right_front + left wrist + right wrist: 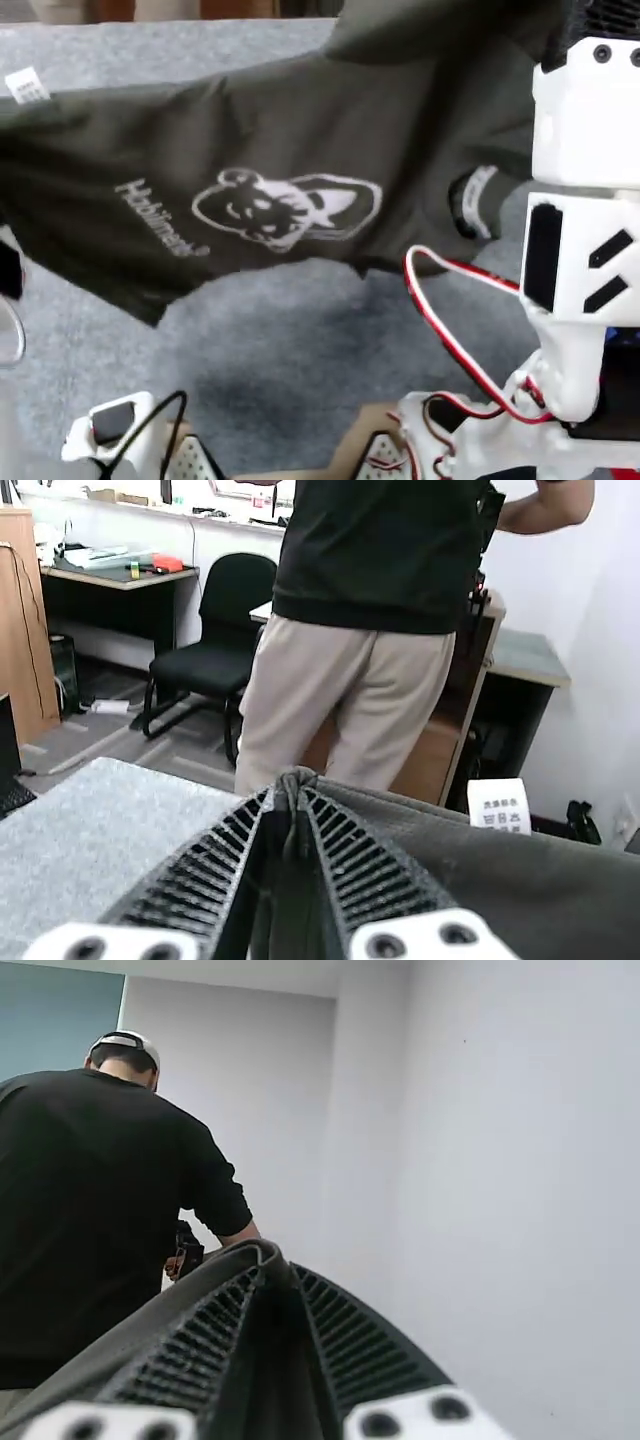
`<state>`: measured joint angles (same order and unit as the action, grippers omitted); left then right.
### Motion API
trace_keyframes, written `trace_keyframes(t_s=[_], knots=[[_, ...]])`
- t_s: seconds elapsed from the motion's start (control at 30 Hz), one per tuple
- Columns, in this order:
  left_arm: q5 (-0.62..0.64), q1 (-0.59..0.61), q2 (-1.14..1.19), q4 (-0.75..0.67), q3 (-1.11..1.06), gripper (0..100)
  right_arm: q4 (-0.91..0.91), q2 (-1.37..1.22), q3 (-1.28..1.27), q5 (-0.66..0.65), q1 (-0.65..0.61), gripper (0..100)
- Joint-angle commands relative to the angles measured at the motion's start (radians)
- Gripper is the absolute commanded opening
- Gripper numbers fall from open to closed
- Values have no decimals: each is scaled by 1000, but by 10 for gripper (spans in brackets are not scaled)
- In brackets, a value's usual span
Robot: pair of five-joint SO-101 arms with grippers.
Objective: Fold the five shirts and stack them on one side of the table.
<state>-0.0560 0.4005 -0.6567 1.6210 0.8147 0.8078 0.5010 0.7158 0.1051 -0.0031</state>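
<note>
A dark olive shirt (pixel 300 150) with a white cartoon print hangs stretched above the grey table (pixel 300 340), its lower edge drooping toward the left. A white tag (pixel 27 85) sticks out at its upper left corner. In the left wrist view my left gripper (pixel 290 790) is shut on a bunched fold of the shirt (pixel 520 880), with the tag (pixel 500 805) close beside it. My right gripper (pixel 272 1265) is shut on another edge of the shirt (pixel 150 1325), held high with the fabric running away from its tip.
The white body of an arm (pixel 580 200) stands tall at the right, with a red and white cable (pixel 450 330) looping below the shirt. Arm bases (pixel 110 425) sit at the table's near edge. Bare grey tabletop lies under the hanging shirt.
</note>
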Motion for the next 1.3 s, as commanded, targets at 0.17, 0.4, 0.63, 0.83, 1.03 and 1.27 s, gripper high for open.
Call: trace_keyframes(t_s=[0.17,0.4,0.63,0.83,1.03,1.27], knots=[[-6,0,-45,3,3,18,11,-7,61,-8,68,5],[-6,6,-45,2,-2,18,35,61,42,-3,65,5],[-6,2,-36,-2,-38,18,29,39,-93,-5,65,5],[-2,8,-44,-84,-292,18,-23,7,-209,-3,67,5],[0,8,-45,-222,-473,18,-189,-21,-358,-9,67,5],[0,9,-45,-413,-686,18,-381,-51,-575,-11,64,5]])
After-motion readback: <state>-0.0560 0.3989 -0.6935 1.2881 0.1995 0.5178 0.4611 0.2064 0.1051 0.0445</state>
